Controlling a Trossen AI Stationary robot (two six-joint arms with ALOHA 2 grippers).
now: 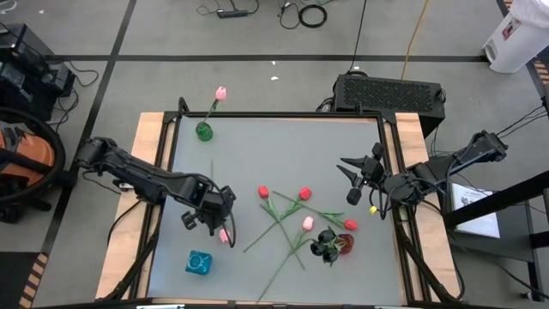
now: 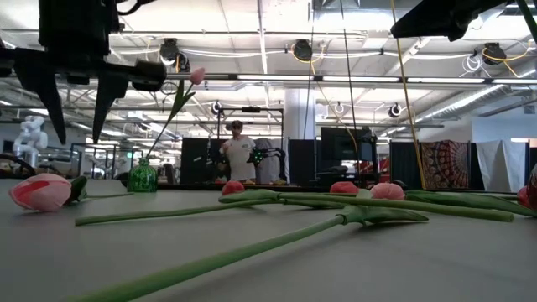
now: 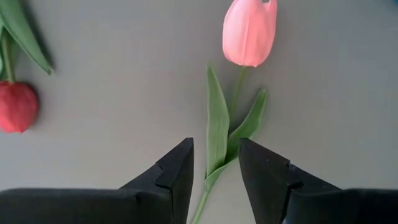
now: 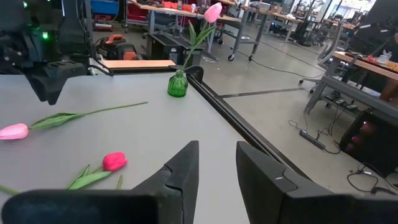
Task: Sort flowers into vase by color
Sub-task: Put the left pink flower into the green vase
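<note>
The left gripper (image 3: 214,171) hangs open just above the worktop (image 1: 283,146), its fingers straddling the stem of a lying pink tulip (image 3: 249,31). The right gripper (image 1: 353,178), also open and empty, waits near the right edge. More flowers (image 1: 300,219) lie scattered between them; one pink tulip stands in the green vase (image 1: 204,130).

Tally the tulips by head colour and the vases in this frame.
Pink tulips: 3 (one in the green vase, one by the left gripper, one in the pile)
Red tulips: 3
Black tulips: at least 1; dark clump cannot be split
Vases: 3 (green vase, teal vase, dark red vase)
Total: at least 10
</note>
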